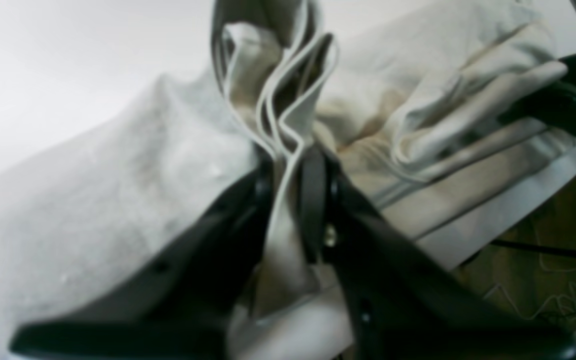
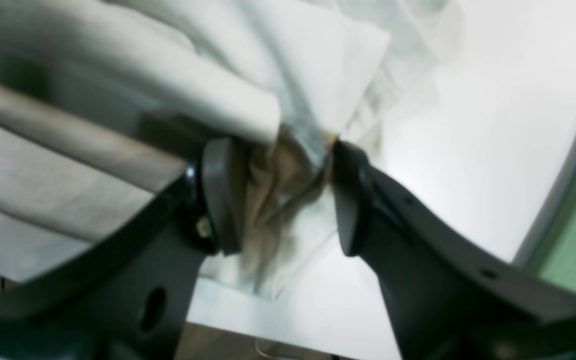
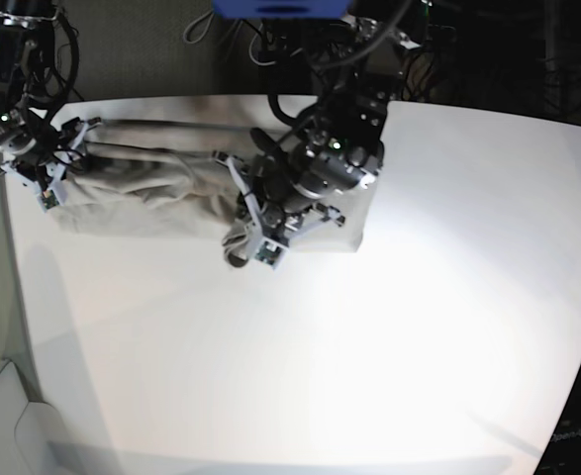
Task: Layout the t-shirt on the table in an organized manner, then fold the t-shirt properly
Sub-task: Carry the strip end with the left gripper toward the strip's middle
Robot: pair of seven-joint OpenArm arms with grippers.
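Base view overhead; both wrist views close on the t-shirt [image 3: 142, 198]

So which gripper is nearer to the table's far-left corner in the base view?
Right. The right gripper holds the t-shirt beside that corner of the table; the left gripper grips it near mid-table.

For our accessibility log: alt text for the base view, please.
A grey-beige t-shirt lies bunched along the far edge of a white table; the left pincer pinches a fold near its middle, the right pincer grips one end.

Soft, perhaps motion-blurred wrist views — bright glare mid-table [image 3: 389, 327], dark edges
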